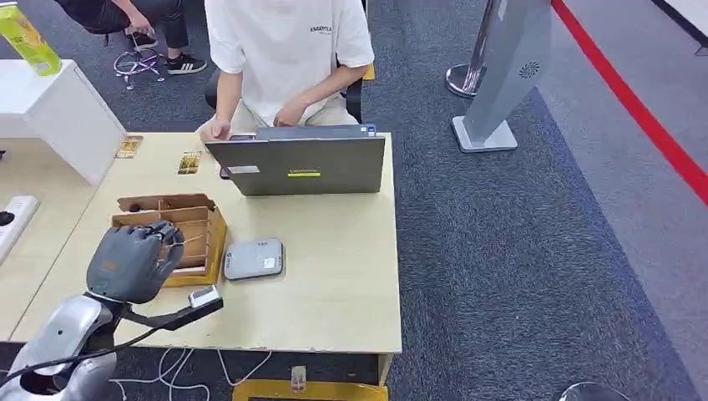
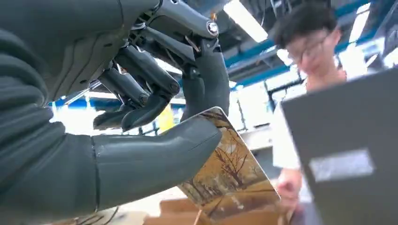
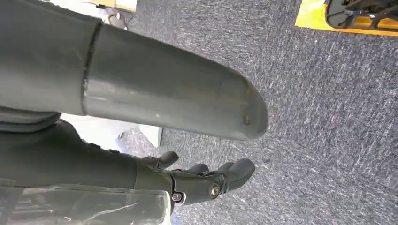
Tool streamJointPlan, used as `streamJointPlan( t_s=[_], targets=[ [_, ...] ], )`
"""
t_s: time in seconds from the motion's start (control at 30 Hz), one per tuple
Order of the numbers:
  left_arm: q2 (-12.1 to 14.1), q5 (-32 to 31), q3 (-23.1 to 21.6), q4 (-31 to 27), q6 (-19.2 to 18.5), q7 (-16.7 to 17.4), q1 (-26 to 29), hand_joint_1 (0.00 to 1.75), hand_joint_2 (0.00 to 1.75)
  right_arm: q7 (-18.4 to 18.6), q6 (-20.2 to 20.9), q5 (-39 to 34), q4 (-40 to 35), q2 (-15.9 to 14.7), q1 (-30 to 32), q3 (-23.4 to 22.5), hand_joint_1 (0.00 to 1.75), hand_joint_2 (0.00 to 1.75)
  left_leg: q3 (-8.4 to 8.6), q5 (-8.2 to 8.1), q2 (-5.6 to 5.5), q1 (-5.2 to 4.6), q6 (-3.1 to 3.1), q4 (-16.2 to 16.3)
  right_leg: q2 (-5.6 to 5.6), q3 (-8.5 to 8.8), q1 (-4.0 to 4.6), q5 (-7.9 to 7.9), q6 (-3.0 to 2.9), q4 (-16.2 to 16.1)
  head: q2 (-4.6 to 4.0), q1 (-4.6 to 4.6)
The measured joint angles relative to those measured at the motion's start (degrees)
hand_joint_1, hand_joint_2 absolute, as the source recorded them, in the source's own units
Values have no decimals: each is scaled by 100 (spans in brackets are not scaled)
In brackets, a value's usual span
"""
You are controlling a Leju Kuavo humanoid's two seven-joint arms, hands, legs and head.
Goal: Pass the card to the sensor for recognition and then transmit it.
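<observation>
I am holding the card (image 2: 230,173) in my left hand (image 1: 134,261) over the wooden card box (image 1: 179,219), with the sensor (image 1: 253,258) lying just to the right

The thumb (image 2: 155,159) and fingers (image 2: 206,79) are pinching the card's upper end, so its long axis is running down and away from the palm toward the box; the grey sensor pad is sitting flat on the table (image 1: 334,276) beside the box's right wall, nearer this hand than the laptop, so I am judging the coming move as a short carry rightward; open tabletop is lying right of the pad and the laptop (image 1: 300,163) is standing well beyond it; my right hand (image 3: 206,180) is hanging over the carpet, fingers loosely curled, gripping nothing
</observation>
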Motion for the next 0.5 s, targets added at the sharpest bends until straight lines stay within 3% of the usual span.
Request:
streamJointPlan(
  t_s=[0.27,0.4,0.5],
  targets=[
    [-2,153,-24,-718,249,-151,-145,175,175,0,2,-24,0,-2,3,0,0,0,5,5,0,1,-3,2,0,-11,0,3,-1,0,0,2],
    [-217,146,-155,-545,433,-124,-1021,175,175,0,57,171,0,-2,-25,63,0,0,-3,19,-30,1,0,1,-32,4,0,6,5,0,0,2],
    [-328,76,-201,-393,490,-74,-1373,175,175,0,81,247,0,0,-43,122,0,0,1,21,-3,0,-4,2,-5,-9,0,25,-9,0,0,-4]
  ],
)
